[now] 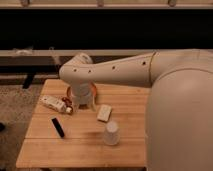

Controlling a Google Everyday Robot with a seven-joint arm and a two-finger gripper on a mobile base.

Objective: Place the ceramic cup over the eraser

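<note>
The ceramic cup (111,133) is small, white and tapered, and stands on the wooden table (75,150) near the front middle. The eraser (58,127), a slim black bar, lies flat on the table to the cup's left, well apart from it. My gripper (82,101) hangs at the end of the large white arm, down over the orange bowl at the back of the table. It is behind and to the left of the cup and holds neither the cup nor the eraser.
An orange shallow bowl (93,90) sits under the gripper, mostly hidden by it. A white bottle-like object with a label (54,104) lies left of the bowl. A pale beige block (104,112) lies just behind the cup. The white arm fills the right side.
</note>
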